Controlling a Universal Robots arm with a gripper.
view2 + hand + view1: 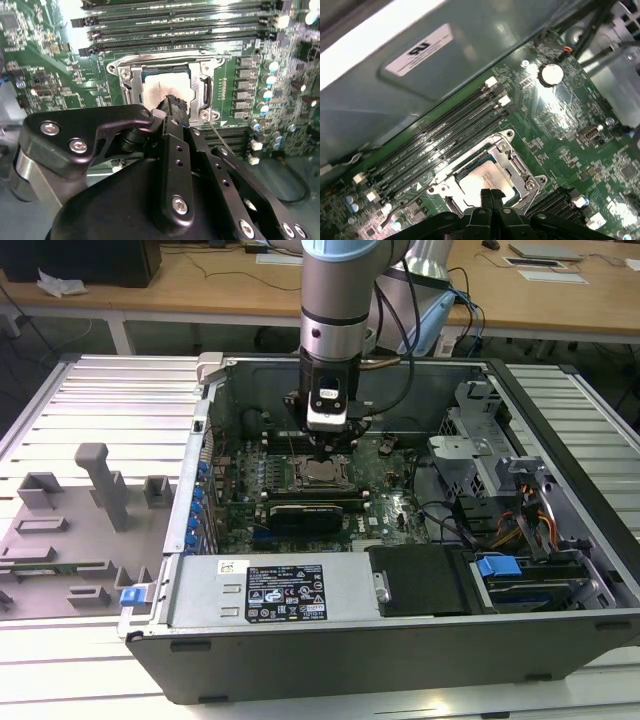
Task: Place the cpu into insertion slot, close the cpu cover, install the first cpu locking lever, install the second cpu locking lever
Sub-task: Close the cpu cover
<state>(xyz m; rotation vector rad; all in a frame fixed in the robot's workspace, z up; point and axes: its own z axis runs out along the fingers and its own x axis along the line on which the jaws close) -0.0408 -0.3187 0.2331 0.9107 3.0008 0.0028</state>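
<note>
The cpu (pixel 159 89) lies in the insertion slot (pixel 322 473) on the green motherboard, its pale silvery top showing through the window of the cpu cover (pixel 201 93). The cover lies flat around the chip in both wrist views, cpu (pixel 479 181) and cover (pixel 516 167). My gripper (pixel 325 452) hangs straight above the socket. Its black fingers are shut together with nothing between them, and the gripper (pixel 175 104) tip sits just over one edge of the chip, gripper (pixel 491 196). A thin wire lever (pixel 216 134) runs beside the socket.
Black memory slots (pixel 175 35) line both sides of the socket. A long black card (pixel 305 510) lies just in front of it. The case walls (pixel 300 600), drive cage (pixel 480 440) and cables (pixel 520 520) hem the board in. A grey fixture tray (pixel 70 530) sits at the exterior view's left.
</note>
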